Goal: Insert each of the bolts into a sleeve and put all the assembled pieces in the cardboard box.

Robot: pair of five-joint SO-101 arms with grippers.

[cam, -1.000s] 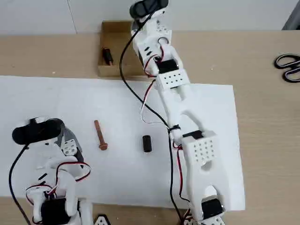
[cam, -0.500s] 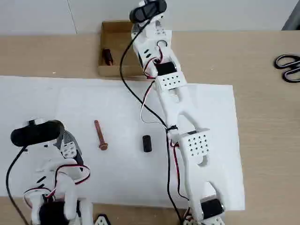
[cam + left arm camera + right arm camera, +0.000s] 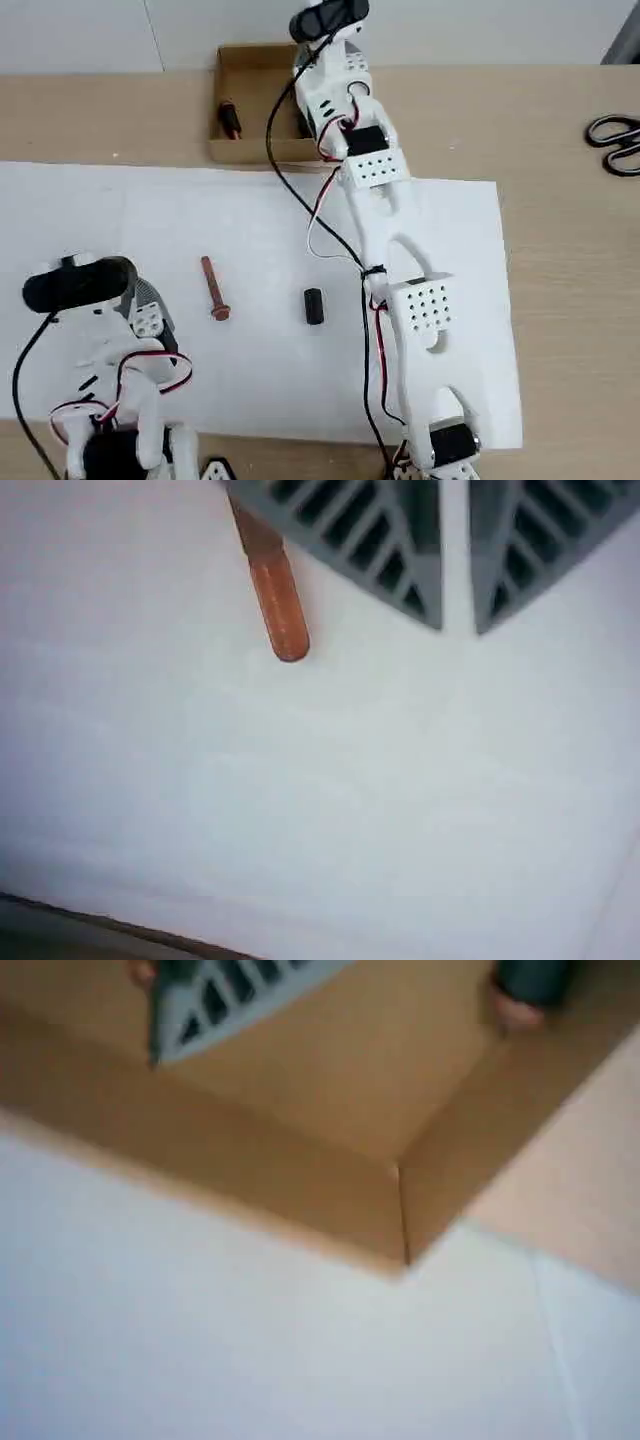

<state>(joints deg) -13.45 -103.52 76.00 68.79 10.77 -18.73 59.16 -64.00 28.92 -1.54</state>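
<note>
The left fingers are almost together, with only a thin slit between them, and they hold nothing. They hang over the white paper. One end of a rust-brown bolt pokes out beside them, not between them.

The right fingers are far off, over the inside of the cardboard box at the back of the surface. I cannot tell whether they are apart or together. One assembled piece, dark with a brownish end, lies in a corner of the box.

From above, the bolt lies flat on the paper. A short black sleeve lies near it but apart from it, between the bolt and the right arm.

I judge that two pairs are assembled and the step in hand is putting the second one in the box with the right gripper; the pair on the paper comes next. To do that next pair well, I would open the left fingers wide and centre them across the bolt close to its head, leaving most of the shaft free. I would bring the right arm back for the sleeve and grip it across its sides so the hole stays open. I would line the shaft up with the hole before pushing, since a tilted start could jam or knock the sleeve loose.
</note>
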